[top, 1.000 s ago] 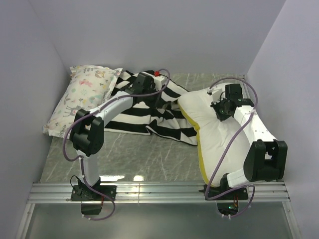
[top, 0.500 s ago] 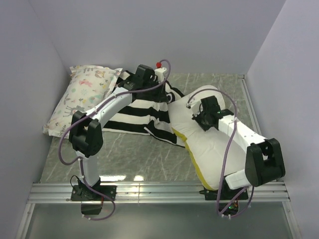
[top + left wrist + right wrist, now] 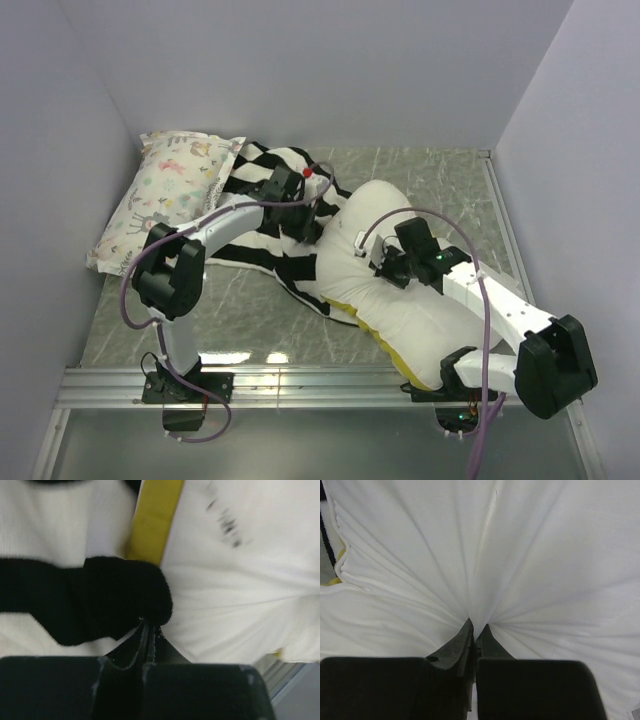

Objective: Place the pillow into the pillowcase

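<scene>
Sitting between pale purple walls [image 3: 330,70], a grey stone-look table [image 3: 250,320] holds the big white pillow [image 3: 400,320] on its right half, its far end touching the striped pillowcase [image 3: 268,162] in the middle. A small printed pillow [image 3: 165,195] lies in the far left corner. The left gripper [image 3: 148,627] is pinching a black edge of the pillowcase, and the right gripper [image 3: 476,630] is pinching a fold of the pillow.
</scene>
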### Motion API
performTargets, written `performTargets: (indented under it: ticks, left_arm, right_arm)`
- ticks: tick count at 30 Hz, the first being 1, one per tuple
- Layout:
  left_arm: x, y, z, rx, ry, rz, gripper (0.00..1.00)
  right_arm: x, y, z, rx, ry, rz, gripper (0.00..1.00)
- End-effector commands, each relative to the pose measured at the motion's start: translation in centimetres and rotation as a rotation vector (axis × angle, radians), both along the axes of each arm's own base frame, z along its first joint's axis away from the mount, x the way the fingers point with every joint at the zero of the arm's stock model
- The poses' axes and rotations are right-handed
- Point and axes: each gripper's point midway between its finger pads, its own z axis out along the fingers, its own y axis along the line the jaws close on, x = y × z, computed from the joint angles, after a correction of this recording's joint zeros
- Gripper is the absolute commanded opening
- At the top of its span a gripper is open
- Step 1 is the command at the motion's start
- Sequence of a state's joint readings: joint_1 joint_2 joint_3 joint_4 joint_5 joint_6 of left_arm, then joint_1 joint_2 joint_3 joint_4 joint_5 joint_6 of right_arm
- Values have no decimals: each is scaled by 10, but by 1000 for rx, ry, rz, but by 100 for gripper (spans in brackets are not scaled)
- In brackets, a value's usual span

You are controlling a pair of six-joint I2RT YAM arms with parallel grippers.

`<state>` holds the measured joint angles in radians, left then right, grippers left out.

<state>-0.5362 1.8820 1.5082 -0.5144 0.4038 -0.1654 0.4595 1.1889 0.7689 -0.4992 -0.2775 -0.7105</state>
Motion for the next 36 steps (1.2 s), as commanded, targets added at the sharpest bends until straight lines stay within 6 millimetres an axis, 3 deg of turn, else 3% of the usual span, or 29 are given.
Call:
performTargets:
  ticks: [1, 2, 5, 7, 8, 10, 11, 12, 14, 17, 20, 23, 26, 31, 34, 36]
  left_arm:
    - [-24, 44, -32, 170, 14, 24, 0]
    - [-29, 51, -42, 200, 22, 15, 0]
    - [-28, 53, -43, 213, 12, -1, 0]
    - [-22, 48, -38, 204, -10, -15, 0]
    - [-20, 46, -36, 198, -11, -14, 0]
    - [-17, 40, -34, 179, -8, -30, 0]
    - [-18, 37, -33, 170, -2, -43, 0]
    - [-18, 35, -33, 163, 2, -47, 0]
    - [-18, 33, -33, 150, 6, -53, 0]
    - [-21, 30, -32, 126, 8, -65, 0]
    - [-21, 28, -31, 112, 12, -69, 0]
    - [-21, 26, -32, 109, 17, -70, 0]
    - [-20, 26, -30, 97, 15, -66, 0]
    - [-22, 24, -31, 81, 23, -63, 0]
    - [-21, 23, -32, 74, 25, -58, 0]
    - [-20, 22, -30, 68, 21, -56, 0]
  right_arm:
    - [-71, -7, -37, -55, 265, 146, 0]
    - [-75, -7, -41, -60, 273, 158, 0]
    - [-78, -6, -49, -95, 286, 160, 0]
    - [-70, -6, -50, -108, 285, 117, 9]
    - [-59, -7, -44, -105, 272, 29, 18]
    - [-42, -11, -32, -65, 266, -75, 59]
    - [-29, -6, -12, -6, 249, -125, 94]
    - [-24, -3, 3, 51, 251, -156, 97]
    - [1, -2, 41, 157, 219, -270, 98]
    - [31, -12, 74, 239, 168, -458, 99]
    - [32, -24, 62, 151, 261, -550, 100]
    - [10, -48, 40, 4, 337, -546, 100]
    - [-16, -88, 27, -135, 400, -559, 100]
    - [-45, -168, 32, -310, 431, -712, 100]
    - [-76, -194, 30, -401, 515, -729, 100]
    - [-95, -203, 12, -465, 586, -695, 100]
